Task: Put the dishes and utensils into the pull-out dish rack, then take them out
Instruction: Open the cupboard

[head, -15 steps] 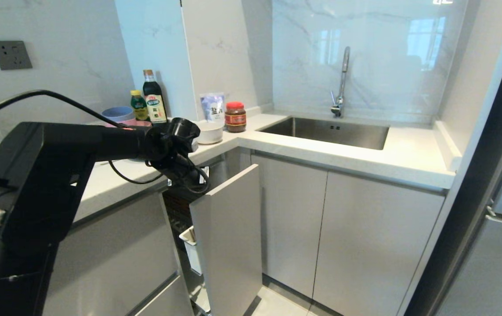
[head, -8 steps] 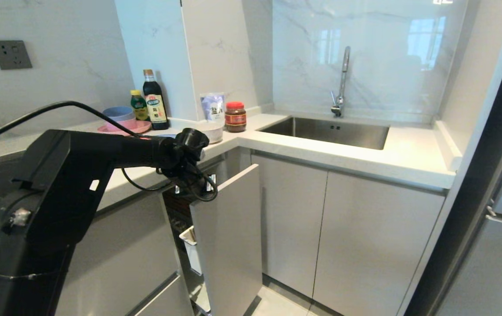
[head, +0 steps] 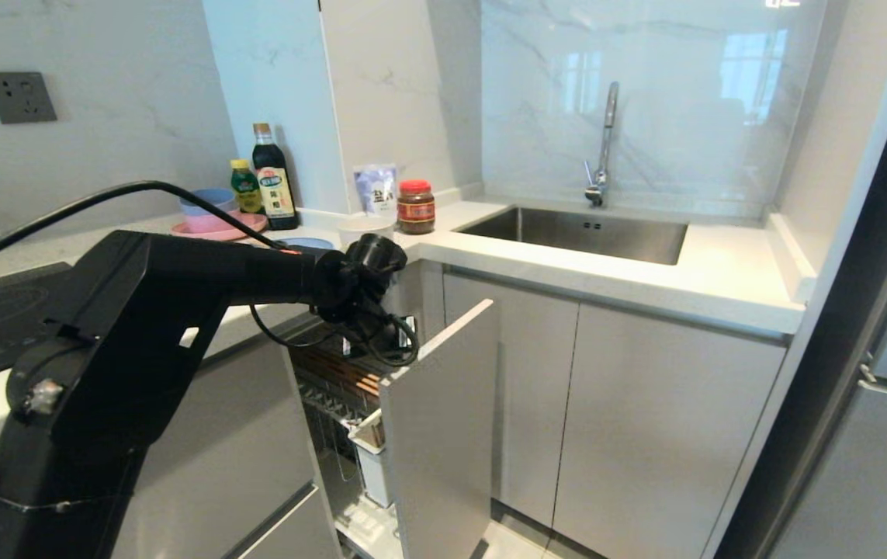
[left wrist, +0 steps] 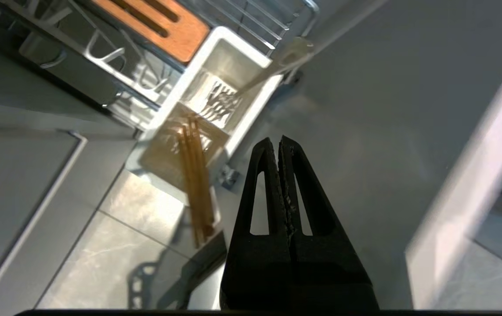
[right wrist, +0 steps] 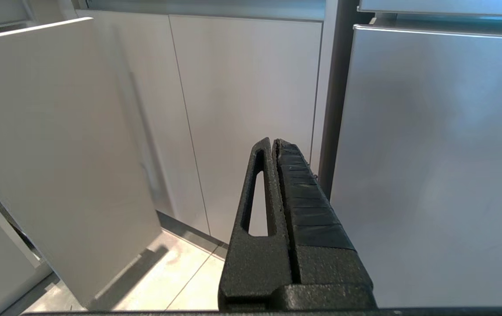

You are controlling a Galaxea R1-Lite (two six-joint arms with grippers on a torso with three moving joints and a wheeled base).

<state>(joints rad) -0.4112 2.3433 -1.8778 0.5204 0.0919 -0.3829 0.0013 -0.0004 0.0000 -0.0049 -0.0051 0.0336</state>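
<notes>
Reaching over the top edge of the grey door front [head: 435, 435], the left gripper [left wrist: 279, 145] hangs with its two black fingers pressed together, clenched on nothing. The pull-out dish rack [head: 342, 388] stands drawn partway out of the cabinet below the counter [head: 567, 268], and the gripper sits just above its near end. Below the gripper and slightly to the left, the white plastic caddy [left wrist: 251, 57] holds the wooden chopsticks [left wrist: 196, 175] in one compartment and a spoon [left wrist: 272, 66] leaning in the next, none of them touching the fingers. Farther in lies the slotted wooden strip [left wrist: 176, 33] among the chrome wires. On the counter, just behind the arm, stand the off-white bowl [head: 365, 227] and the pale-blue plate [head: 307, 243]. The right gripper [right wrist: 276, 145] hangs parked low before the cabinet doors, its fingers likewise closed and empty.
</notes>
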